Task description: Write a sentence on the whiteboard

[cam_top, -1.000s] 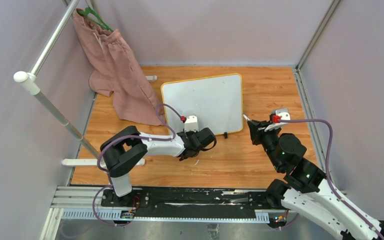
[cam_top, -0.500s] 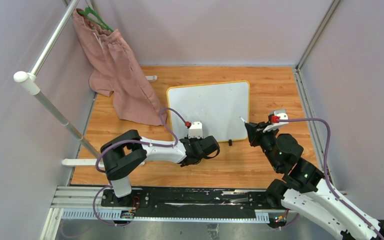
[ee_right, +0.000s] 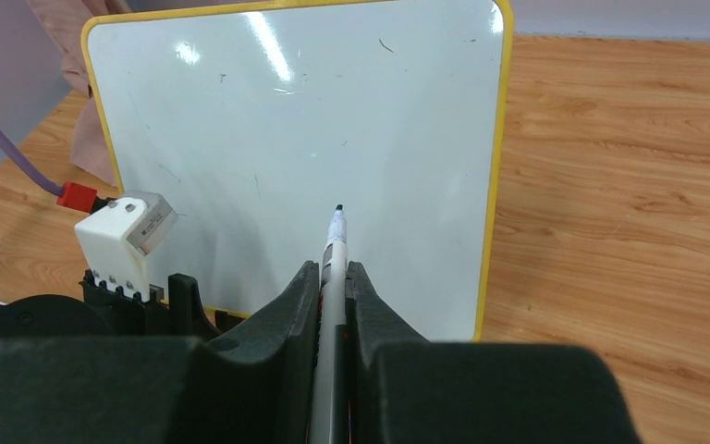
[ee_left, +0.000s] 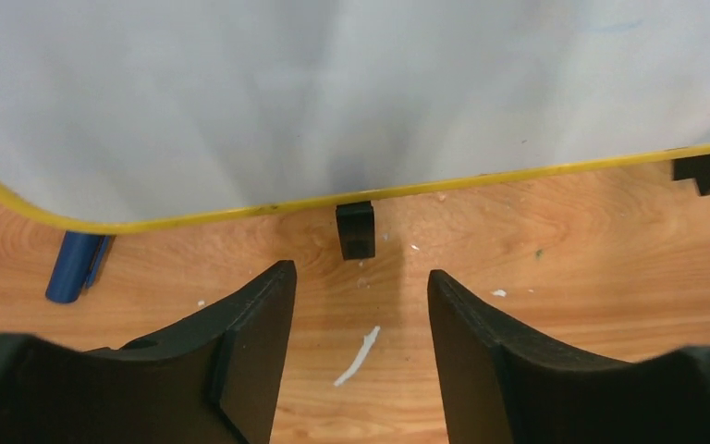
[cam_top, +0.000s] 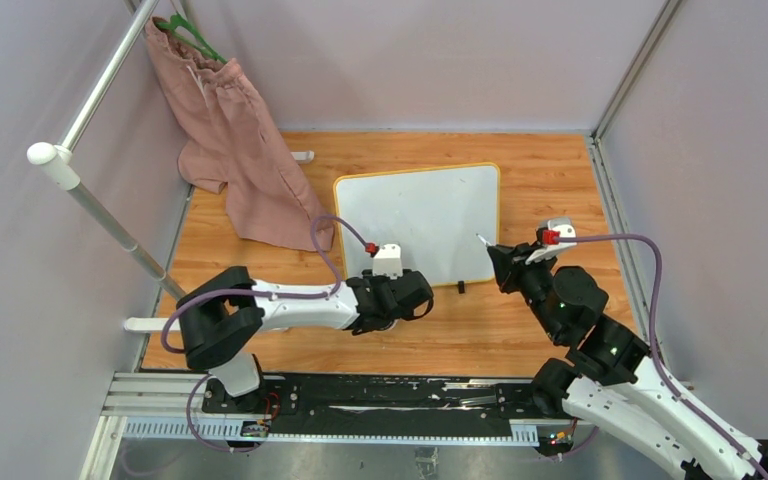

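The whiteboard (cam_top: 420, 222) stands tilted on the wooden table, white with a yellow frame; no sentence shows on it. My left gripper (cam_top: 405, 290) sits at its near edge, open, with bare wood between the fingers. In the left wrist view that gripper (ee_left: 361, 277) faces a black foot (ee_left: 356, 229) under the yellow rim (ee_left: 240, 211). My right gripper (cam_top: 505, 262) hovers at the board's right near corner, shut on a white marker (ee_right: 335, 242). The marker's dark tip points over the board (ee_right: 296, 139).
A blue cap (ee_left: 72, 266) lies by the board's near left edge. A pink garment (cam_top: 240, 150) hangs from a metal rail (cam_top: 110, 215) at the back left, touching the table. Grey walls close in the sides and back. A white streak (ee_left: 356, 356) marks the wood.
The board slid right and squared up with the left gripper on its near edge. The left gripper then opened, let go and drew back slightly. The right gripper crept left with the marker.
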`<state>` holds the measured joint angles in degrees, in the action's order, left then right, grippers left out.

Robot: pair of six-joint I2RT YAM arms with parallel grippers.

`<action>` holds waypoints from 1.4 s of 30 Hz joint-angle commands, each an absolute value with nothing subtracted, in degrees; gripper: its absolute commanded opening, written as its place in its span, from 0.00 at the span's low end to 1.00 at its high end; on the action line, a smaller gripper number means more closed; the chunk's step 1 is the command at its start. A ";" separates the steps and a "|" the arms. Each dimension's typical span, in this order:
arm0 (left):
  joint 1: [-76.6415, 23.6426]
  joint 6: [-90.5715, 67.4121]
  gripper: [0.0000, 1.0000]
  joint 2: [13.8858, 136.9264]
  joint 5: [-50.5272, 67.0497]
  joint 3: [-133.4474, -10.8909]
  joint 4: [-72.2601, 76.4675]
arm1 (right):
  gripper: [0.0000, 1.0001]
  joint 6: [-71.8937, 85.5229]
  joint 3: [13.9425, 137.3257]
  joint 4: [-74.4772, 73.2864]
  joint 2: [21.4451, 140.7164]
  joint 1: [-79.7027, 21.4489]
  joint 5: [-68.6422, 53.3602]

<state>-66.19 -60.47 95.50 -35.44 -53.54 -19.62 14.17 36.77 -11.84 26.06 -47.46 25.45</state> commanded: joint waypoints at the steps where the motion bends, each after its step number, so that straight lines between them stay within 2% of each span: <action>1: -66.53 -60.46 0.64 89.27 -35.68 -52.23 -22.65 | 0.00 13.49 39.90 -12.18 26.10 -46.93 24.08; 4: -66.53 -57.28 0.72 83.34 -35.99 -50.67 -24.04 | 0.00 11.32 41.29 -12.40 26.66 -46.93 22.91; 9: -62.89 -42.60 0.84 70.75 -35.23 -48.93 -23.52 | 0.00 9.90 44.15 -13.70 30.11 -46.91 18.80; 13: -53.21 -34.42 0.90 59.09 -27.64 -47.18 -20.39 | 0.00 10.37 44.82 -12.63 32.27 -46.93 15.91; 16: -44.97 -30.24 0.90 52.20 -20.31 -46.39 -19.20 | 0.00 10.29 44.91 -11.37 32.90 -46.88 14.13; 20: -30.11 -28.88 0.89 47.72 -3.46 -44.62 -17.23 | 0.00 9.49 44.82 -10.37 33.50 -46.87 12.28; 24: -16.22 -35.40 0.91 48.73 17.32 -39.69 -5.62 | 0.00 9.13 44.36 -8.50 34.54 -46.93 10.44; 28: -11.87 -40.65 0.92 56.11 29.57 -35.54 13.64 | 0.00 9.59 43.16 -5.21 35.36 -46.92 8.20; 30: -11.87 -40.34 0.93 58.51 29.46 -34.69 18.32 | 0.00 9.72 42.54 -3.55 35.51 -46.93 7.19; 32: -11.87 -40.36 0.99 58.96 26.58 -31.72 27.76 | 0.00 9.94 41.67 -1.80 35.44 -46.93 6.99; 35: -11.87 -40.03 1.00 59.63 22.25 -27.34 39.01 | 0.00 9.88 40.08 2.42 35.91 -46.91 5.39; 39: -11.54 -39.31 1.00 64.01 23.31 -27.11 41.74 | 0.00 10.82 41.52 3.00 38.89 -46.89 2.85; 42: -11.08 -39.62 1.00 67.46 28.29 -26.57 45.61 | 0.00 10.75 42.91 2.66 40.89 -46.92 2.64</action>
<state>-11.90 -39.59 64.14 23.20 -27.14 35.09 10.50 40.71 0.19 39.07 -47.46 4.71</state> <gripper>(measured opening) 0.996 0.153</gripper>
